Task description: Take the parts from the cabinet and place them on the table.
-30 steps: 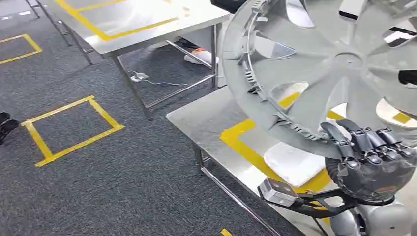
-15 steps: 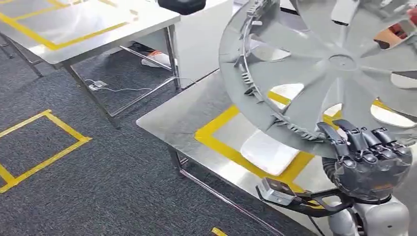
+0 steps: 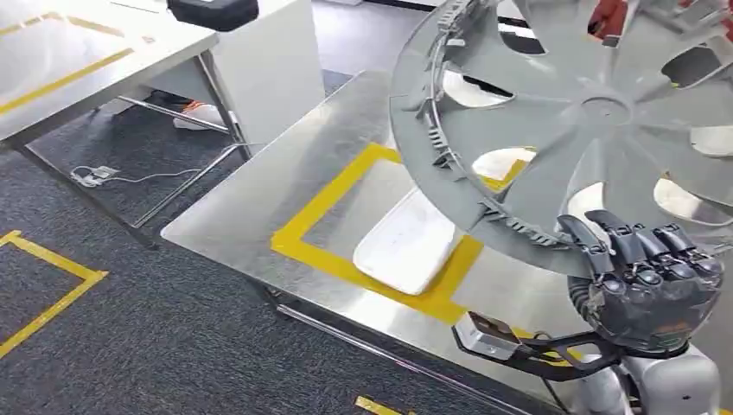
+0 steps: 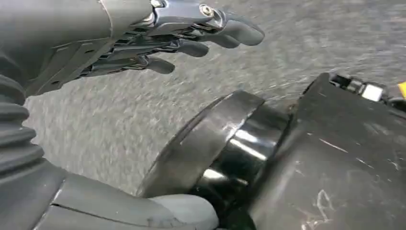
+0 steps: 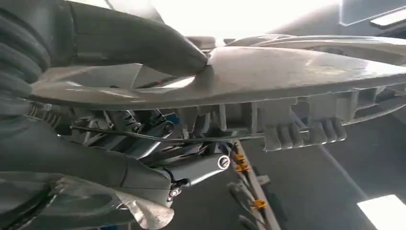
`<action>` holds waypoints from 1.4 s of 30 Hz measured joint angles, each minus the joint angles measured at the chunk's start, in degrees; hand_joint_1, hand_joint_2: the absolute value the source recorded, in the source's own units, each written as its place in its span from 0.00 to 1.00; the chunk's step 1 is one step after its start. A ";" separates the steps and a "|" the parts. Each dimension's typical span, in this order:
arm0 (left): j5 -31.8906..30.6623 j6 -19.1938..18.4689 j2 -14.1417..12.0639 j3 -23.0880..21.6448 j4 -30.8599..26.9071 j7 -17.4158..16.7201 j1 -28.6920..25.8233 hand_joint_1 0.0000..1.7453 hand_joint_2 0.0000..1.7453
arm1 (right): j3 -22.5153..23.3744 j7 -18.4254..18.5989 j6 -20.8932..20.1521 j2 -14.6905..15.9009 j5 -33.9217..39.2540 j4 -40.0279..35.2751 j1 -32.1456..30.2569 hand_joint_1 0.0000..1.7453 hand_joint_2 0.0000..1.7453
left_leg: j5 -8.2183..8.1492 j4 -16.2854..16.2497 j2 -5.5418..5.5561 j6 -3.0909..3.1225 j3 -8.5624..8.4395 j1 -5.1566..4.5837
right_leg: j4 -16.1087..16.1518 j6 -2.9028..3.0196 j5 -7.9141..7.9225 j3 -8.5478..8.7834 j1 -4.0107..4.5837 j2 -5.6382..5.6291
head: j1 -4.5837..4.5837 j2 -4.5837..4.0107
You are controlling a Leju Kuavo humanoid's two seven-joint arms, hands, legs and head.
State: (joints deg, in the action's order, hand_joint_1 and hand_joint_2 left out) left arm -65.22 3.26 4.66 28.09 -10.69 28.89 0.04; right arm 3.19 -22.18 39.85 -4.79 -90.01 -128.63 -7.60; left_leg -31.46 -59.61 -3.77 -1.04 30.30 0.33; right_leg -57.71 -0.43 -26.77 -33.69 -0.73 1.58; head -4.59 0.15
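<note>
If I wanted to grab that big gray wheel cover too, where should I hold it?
Probably by the outer rim. The wheel cover is wide, thin and tilted above the table, so its edge is the easiest part to pinch. The right robot hand already grips the near rim from below, thumb on one face, fingers under the ribbed edge. Come from the far or left side, and mind the little clips.

Grey wheel cover (image 3: 596, 112) in right hand (image 3: 646, 281) above steel table (image 3: 259, 203)

Bright, even overhead light gives soft glare on the steel desk (image 3: 259, 199); the right wrist view blows out white, and the carpet (image 4: 119, 120) streaks with motion blur.
</note>
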 joint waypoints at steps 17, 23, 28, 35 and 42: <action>0.09 0.02 0.17 0.33 0.00 -0.07 -0.22 0.00 1.00 | 0.37 -0.37 0.00 -0.57 -0.02 0.61 -0.69 1.00 1.00 | 4.09 3.04 3.92 2.83 0.76 0.16 | -9.78 -1.66 -4.96 -5.77 0.45 -2.56 | -0.55 0.00; 0.09 0.00 0.26 0.44 0.00 -0.09 -0.39 0.00 1.00 | 1.27 1.07 -0.02 -0.61 -0.02 1.48 -1.71 1.00 1.00 | 3.19 2.88 -0.56 2.11 0.01 0.35 | -4.79 -2.92 -0.08 -2.89 -0.58 0.08 | -0.57 0.00; 0.55 -0.27 0.15 0.50 -0.07 -0.37 -0.21 0.00 1.00 | 3.06 0.52 -0.04 -0.72 2.21 2.53 -2.71 1.00 1.00 | 2.39 2.61 -2.99 0.64 -0.83 -0.24 | -0.48 -1.20 -0.32 -0.45 0.18 0.84 | -0.44 0.00; 0.61 0.22 0.15 0.77 0.02 -0.39 -0.12 0.00 1.00 | 4.13 1.78 -0.04 -1.79 1.36 5.20 -3.70 1.00 1.00 | -5.78 -15.87 3.46 0.04 7.93 0.10 | -0.27 0.44 -0.05 -0.24 0.23 -4.01 | -0.09 0.00; 0.57 0.22 0.13 0.92 0.02 -0.57 -0.13 0.00 1.00 | 4.28 10.82 -0.02 -0.94 0.04 8.35 -4.83 1.00 1.00 | 3.16 1.52 7.27 2.28 1.35 -0.61 | -0.42 -0.21 0.23 -0.65 0.35 -7.99 | -0.11 0.00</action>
State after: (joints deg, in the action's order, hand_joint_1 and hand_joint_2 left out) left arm -64.65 3.48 4.79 29.00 -10.67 28.33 -0.09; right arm 7.48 -11.36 39.82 -5.73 -89.96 -120.28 -12.44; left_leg -28.30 -58.09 3.50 1.24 31.64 -0.28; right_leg -58.13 -0.63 -26.54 -34.34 -0.38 -6.42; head -4.70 0.15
